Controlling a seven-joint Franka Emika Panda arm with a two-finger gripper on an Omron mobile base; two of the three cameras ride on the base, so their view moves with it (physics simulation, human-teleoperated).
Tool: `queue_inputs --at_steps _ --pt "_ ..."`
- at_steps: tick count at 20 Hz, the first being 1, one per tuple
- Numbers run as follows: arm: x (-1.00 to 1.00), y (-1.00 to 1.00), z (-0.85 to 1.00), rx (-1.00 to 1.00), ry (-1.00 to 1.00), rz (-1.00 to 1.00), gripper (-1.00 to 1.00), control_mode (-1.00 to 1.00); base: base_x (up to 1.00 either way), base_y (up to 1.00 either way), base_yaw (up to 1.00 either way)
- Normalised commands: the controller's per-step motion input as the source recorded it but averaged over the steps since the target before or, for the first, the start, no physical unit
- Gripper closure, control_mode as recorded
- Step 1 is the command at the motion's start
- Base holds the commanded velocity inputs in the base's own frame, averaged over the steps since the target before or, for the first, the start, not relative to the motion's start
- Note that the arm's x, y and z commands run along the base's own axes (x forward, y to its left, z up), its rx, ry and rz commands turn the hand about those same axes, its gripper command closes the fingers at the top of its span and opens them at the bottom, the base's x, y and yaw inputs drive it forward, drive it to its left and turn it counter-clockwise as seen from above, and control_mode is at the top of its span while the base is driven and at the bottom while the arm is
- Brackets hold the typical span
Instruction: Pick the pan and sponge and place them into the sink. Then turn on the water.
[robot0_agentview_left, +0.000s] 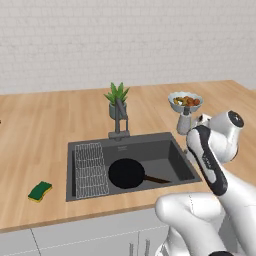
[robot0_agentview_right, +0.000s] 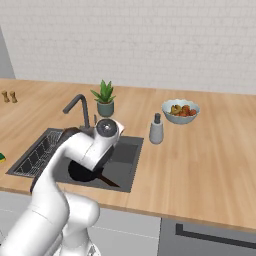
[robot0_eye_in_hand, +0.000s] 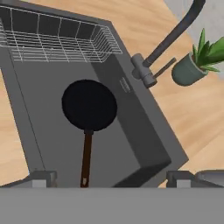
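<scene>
One pan (robot0_agentview_left: 127, 173) lies flat on the floor of the sink (robot0_agentview_left: 160, 149), beside the wire rack (robot0_agentview_left: 90, 169), its thin handle (robot0_eye_in_hand: 86, 158) pointing away from the rack. The sponge (robot0_agentview_left: 40, 191) sits on the wooden worktop (robot0_agentview_left: 35, 135), well apart from the basin on the rack's side. Above the pan's handle the claw (robot0_eye_in_hand: 109, 178) hangs spread wide, holding nothing. Behind the sink stand the faucet (robot0_agentview_left: 120, 119) and a potted plant (robot0_agentview_left: 116, 99); a soap bottle (robot0_agentview_right: 156, 129) and a bowl of food (robot0_agentview_right: 180, 111) stand off to the side.
</scene>
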Motion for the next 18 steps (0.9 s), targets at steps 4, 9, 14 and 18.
queue_inputs --at_steps 4,9,14,18 --pt "-0.79 0.4 0.37 -0.05 -0.04 0.25 -1.0 -1.0 0.0 0.0 0.0" --pt "-0.57 0.79 0.4 -0.15 0.03 0.29 -1.0 -1.0 0.0 0.0 0.0" --pt "-0.42 0.86 0.44 -0.22 0.06 0.34 -1.0 -1.0 0.0 0.0 0.0" --pt "-0.45 0.87 0.24 -0.23 0.0 0.32 -1.0 -1.0 0.0 0.0 0.0"
